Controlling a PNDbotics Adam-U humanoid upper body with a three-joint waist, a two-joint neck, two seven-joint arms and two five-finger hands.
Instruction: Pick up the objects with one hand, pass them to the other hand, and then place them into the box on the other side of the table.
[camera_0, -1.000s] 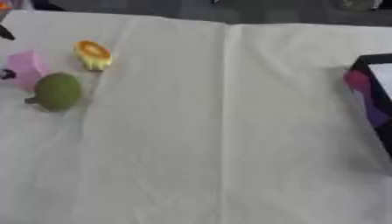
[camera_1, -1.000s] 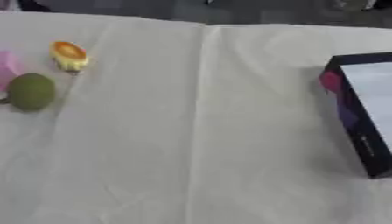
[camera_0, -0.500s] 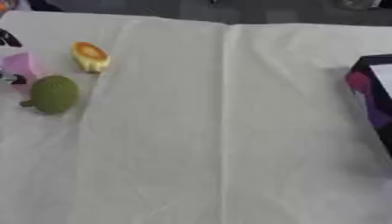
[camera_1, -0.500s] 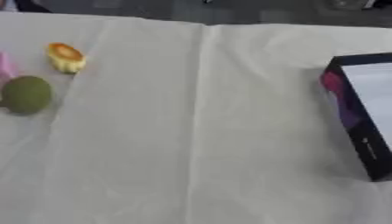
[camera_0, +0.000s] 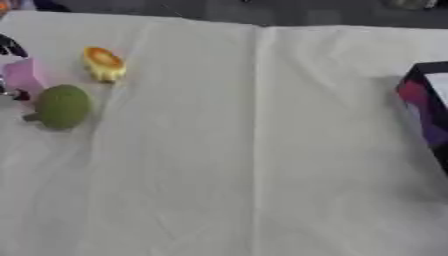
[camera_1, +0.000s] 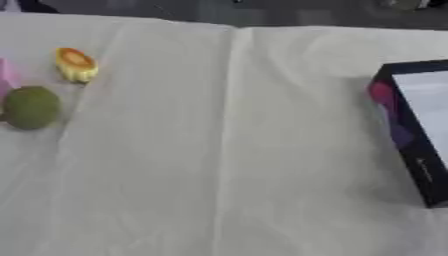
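Left hand (camera_0: 10, 47): only dark fingertips showed; state could not be told.
Pink object (camera_0: 24, 76): just beside it, nearest.

the box (camera_1: 411, 135) runs off the right edge; its far side is unseen. left of the green fruit (camera_0: 61, 106), the pink object (camera_0: 24, 76) is blurred and unidentifiable. beside it, the left hand (camera_0: 10, 47) shows only dark fingertips; its pose is undeterminable.

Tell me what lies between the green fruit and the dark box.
Nothing but bare white cloth, with a lengthwise crease down its middle, lies between the green fruit and the dark box. The right eye view shows the whole stretch.
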